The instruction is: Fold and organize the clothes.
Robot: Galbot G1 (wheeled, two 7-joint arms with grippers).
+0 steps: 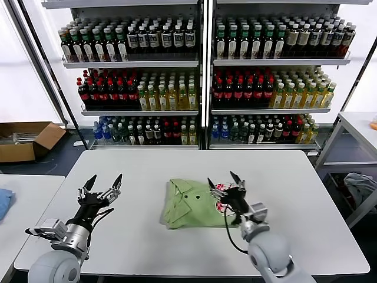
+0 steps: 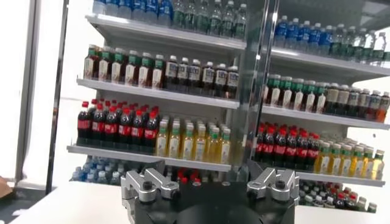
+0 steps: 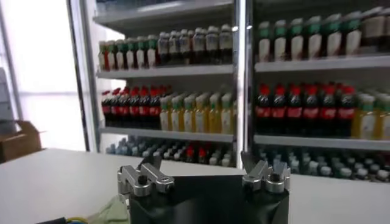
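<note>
We are looking at the shirt (image 1: 191, 203) lying folded into a compact rectangle near the middle of the bench (image 1: 147, 171), collar up, the checkered graphic showing at its right edge. Folding is looking done to us; at most, tidying or placing it is remaining. Our right end effector (image 1: 227, 187) is hovering released over the shirt's right edge, grasping nothing. Our left end effector (image 1: 101, 187) is hanging released above bare bench, well apart from the shirt.
</note>
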